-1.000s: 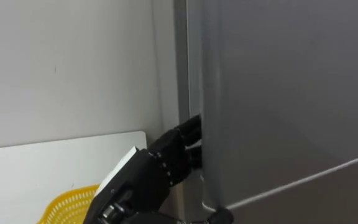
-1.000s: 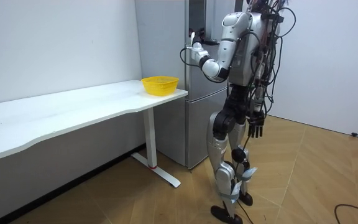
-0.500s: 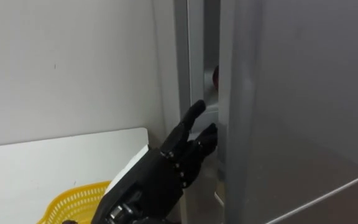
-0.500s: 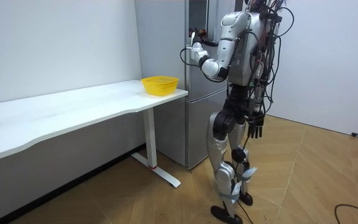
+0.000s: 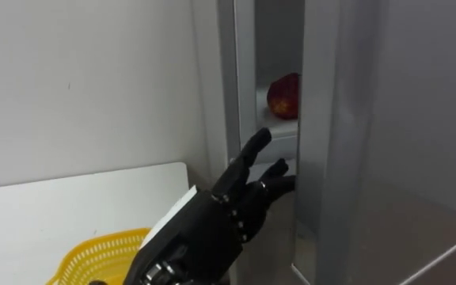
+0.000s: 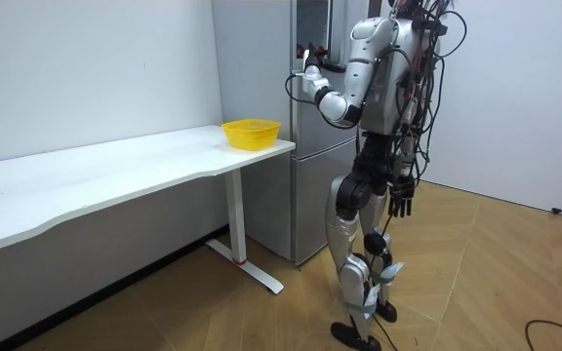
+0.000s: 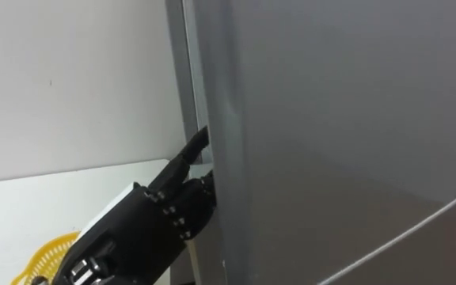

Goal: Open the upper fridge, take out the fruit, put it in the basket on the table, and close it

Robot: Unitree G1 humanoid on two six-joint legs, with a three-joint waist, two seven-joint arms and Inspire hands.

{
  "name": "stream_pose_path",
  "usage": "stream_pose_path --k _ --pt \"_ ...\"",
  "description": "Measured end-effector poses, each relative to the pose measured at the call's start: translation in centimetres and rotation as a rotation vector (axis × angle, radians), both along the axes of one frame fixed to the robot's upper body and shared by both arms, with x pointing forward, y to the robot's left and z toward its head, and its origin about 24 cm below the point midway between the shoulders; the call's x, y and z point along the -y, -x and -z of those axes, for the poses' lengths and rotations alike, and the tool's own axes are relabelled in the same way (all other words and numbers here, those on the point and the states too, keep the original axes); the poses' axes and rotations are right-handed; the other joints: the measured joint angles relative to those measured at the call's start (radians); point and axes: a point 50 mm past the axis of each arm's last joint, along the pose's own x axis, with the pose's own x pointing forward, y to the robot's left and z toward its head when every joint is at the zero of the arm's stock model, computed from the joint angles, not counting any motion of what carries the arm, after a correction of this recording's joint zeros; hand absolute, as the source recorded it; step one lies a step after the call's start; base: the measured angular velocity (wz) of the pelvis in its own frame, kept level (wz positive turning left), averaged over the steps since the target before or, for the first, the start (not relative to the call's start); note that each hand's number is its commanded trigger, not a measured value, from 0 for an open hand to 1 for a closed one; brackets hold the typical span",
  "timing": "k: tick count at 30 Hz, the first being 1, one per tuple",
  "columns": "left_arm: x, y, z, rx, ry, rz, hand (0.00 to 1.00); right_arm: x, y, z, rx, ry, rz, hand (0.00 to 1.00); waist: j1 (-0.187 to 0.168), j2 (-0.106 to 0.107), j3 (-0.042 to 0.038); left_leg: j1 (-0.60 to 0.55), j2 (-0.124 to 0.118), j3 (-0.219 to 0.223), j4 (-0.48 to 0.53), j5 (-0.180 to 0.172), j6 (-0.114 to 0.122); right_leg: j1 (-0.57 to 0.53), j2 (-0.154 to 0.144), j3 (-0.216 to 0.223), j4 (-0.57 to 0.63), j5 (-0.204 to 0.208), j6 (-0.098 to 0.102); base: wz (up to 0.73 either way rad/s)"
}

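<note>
A: Left eye view first. What is in the fridge point(image 5: 244, 79)?
B: A red apple point(image 5: 284, 96) on an upper shelf point(image 5: 279, 127), partly hidden by the door point(image 5: 386, 142), which stands ajar. The left robot hand point(image 5: 228, 210) reaches into the gap below it, fingers straight and apart, holding nothing. The yellow basket point(image 5: 101, 253) on the tabletop point(image 5: 54, 206) is cut off.
A: Room view?
B: The basket's inside I cannot make out. The right robot hand point(image 6: 401, 200) hangs loose by the thigh.
A: Right eye view?
B: The door covers the fingertips.
</note>
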Motion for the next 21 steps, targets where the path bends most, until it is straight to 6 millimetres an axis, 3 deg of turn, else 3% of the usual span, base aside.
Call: stream_pose_path --k 6,12,21 --pt "1.6 0.0 -1.0 0.039 0.026 0.122 0.0 0.7 -0.2 -0.2 0.008 0.021 -0.007 0.0 -0.006 0.003 0.0001 0.001 0.002 0.03 -0.001 0.0 0.0 -0.008 0.003 0.028 -0.001 0.008 0.001 -0.13" --pt "4.6 0.7 -2.2 0.08 0.056 0.313 0.0 1.6 -0.9 -0.5 0.046 0.046 -0.005 0.0 -0.068 0.014 -0.0016 0.005 0.004 0.063 -0.003 0.0 0.0 -0.013 0.007 0.063 -0.001 0.012 0.002 -0.19" --pt "5.9 1.5 -2.6 0.1 0.083 0.472 0.0 1.6 -0.6 -0.5 0.063 0.039 0.09 0.0 -0.126 0.021 -0.0004 0.033 0.015 0.127 -0.005 0.0 0.0 -0.028 0.028 0.133 -0.001 0.015 -0.006 -0.27"
